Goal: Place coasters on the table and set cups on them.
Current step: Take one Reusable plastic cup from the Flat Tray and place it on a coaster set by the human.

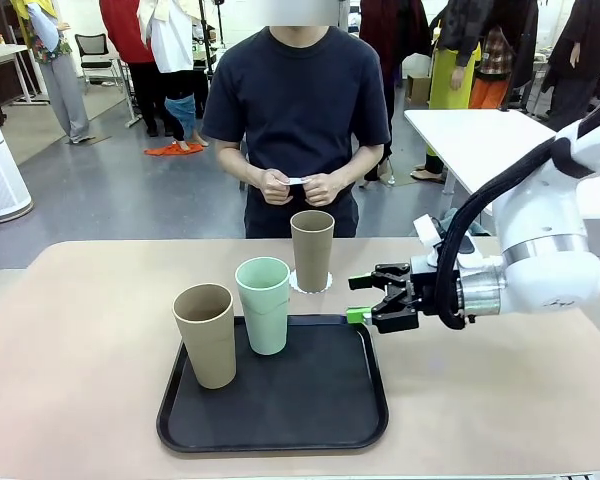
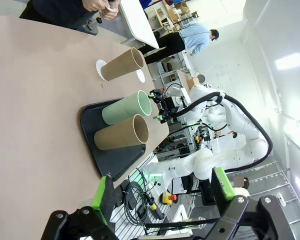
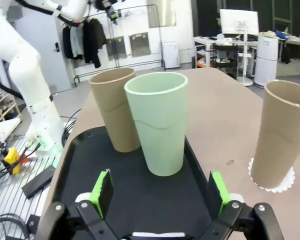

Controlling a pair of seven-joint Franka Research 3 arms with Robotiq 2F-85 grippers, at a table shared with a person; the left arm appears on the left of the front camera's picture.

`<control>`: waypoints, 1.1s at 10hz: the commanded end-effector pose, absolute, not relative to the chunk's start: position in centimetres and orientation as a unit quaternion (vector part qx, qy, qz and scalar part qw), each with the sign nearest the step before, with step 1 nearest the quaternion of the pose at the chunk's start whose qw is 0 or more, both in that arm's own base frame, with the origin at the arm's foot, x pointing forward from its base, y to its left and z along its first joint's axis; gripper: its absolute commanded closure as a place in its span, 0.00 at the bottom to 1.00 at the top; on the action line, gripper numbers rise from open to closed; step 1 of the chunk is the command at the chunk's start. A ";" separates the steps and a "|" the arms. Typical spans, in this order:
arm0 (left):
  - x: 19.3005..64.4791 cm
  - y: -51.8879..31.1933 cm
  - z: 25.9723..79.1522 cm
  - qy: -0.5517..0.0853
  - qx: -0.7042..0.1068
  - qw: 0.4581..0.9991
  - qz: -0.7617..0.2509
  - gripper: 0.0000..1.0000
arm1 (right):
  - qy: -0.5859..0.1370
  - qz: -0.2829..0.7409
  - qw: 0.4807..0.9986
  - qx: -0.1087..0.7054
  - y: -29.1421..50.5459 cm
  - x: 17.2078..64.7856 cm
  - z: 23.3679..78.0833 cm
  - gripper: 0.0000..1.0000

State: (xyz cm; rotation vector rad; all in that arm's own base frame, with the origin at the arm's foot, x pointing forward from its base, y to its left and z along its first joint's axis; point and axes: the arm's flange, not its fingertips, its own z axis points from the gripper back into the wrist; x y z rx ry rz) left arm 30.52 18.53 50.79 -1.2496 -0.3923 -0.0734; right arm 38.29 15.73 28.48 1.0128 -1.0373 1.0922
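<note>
Tan cup point(image 1: 312, 248) stands on a coaster point(image 1: 298, 288) on the table point(image 1: 80, 330) beyond the black tray point(image 1: 310, 395) bearing mint cup point(image 1: 264, 305) and second tan cup point(image 1: 205, 335); my right pincer point(image 1: 358, 299) hangs spread beside the tray, my left pincer point(image 2: 163, 192) spread, apparently empty.

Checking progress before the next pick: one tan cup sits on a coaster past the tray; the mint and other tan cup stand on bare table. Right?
Not quite: in the front view the mint cup and second tan cup stand on the black tray, not the bare table. The first tan cup is on its coaster.
</note>
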 end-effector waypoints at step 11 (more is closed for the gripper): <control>30.4 18.6 51.0 -0.187 -0.586 0.788 -0.035 0.00 | -0.462 0.460 0.614 0.444 23.7 40.3 22.2 0.00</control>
